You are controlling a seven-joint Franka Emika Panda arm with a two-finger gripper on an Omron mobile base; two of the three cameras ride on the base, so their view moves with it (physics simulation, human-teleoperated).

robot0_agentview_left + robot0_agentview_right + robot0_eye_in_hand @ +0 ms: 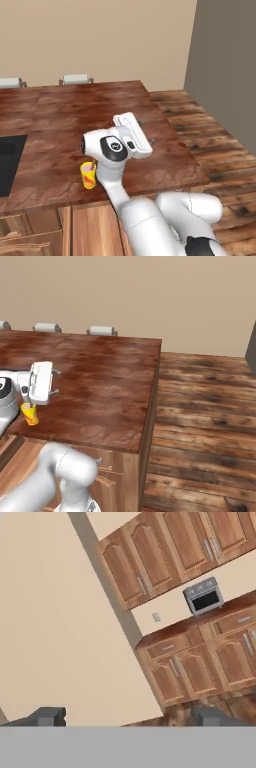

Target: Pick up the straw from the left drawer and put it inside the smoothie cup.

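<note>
So the smoothie cup [88,175] is parked near the front edge of the wooden counter [75,125], yellow with a red mark and pink stuff at the rim. There's a thin brownish line poking up at its rim that could be the straw [93,164], roughly upright, but it's too small to be sure. I can't make out the left drawer in these shots.

The gripper [55,381] is up above the counter, pointing sideways out toward the room rather than down, with the cup low, behind the hand and close to the arm's wrist joint. From the hand view the two fingertips [47,716] sit far apart with nothing between them, so it's spread wide and holding nothing. That camera looks across at a far wall of cabinets [195,662] with a small toaster oven [203,596] on the far counter.

If the straw really is in the cup, my guess is the job's pretty much done. If not, the hand would have to swing back and down toward the cup side, and the arm's own wrist is the main thing crowding that spot. Rest of the counter near the cup looks bare.
</note>
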